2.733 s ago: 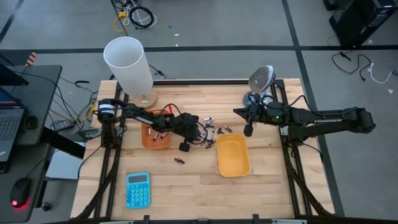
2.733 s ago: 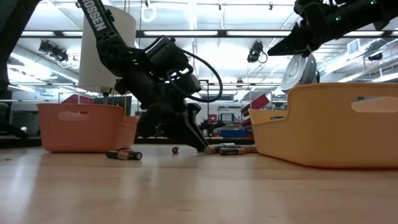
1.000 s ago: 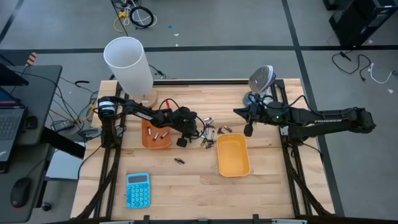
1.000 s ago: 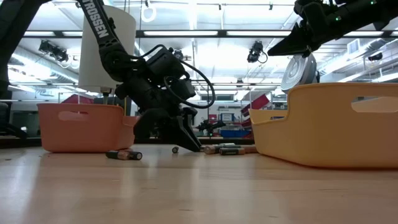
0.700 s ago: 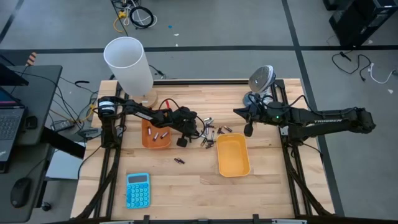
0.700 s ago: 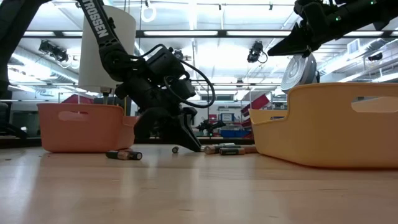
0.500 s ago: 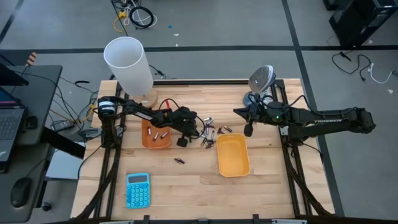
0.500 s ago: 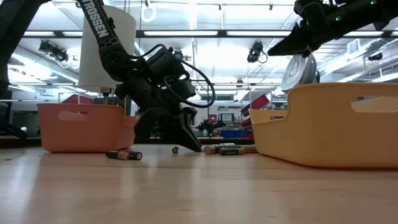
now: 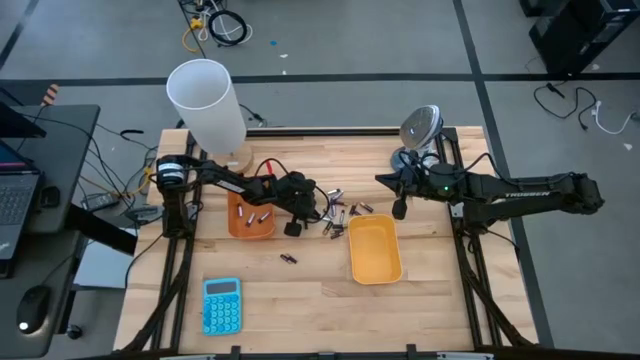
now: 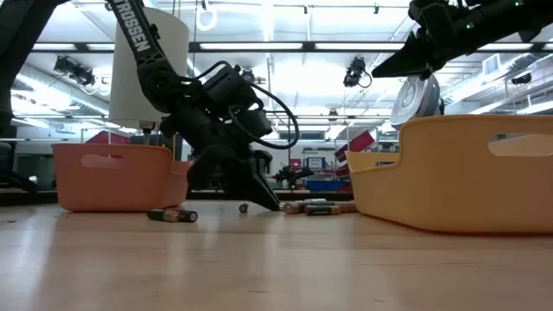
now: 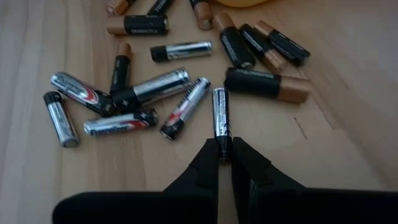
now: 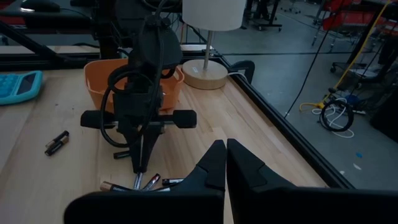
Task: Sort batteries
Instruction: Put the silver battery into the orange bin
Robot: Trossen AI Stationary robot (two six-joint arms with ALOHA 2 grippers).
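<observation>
Left gripper (image 11: 224,155) is down on the wooden table (image 9: 300,300), its fingers squeezed onto one end of a silver battery (image 11: 221,118). That battery lies at the edge of my pile of batteries (image 9: 340,212), between the orange tray (image 9: 250,222) at 9 o'clock and the yellow tray (image 9: 374,250) at 3 o'clock. Right gripper (image 12: 225,163) hangs pinched together above the table, holding nothing.
</observation>
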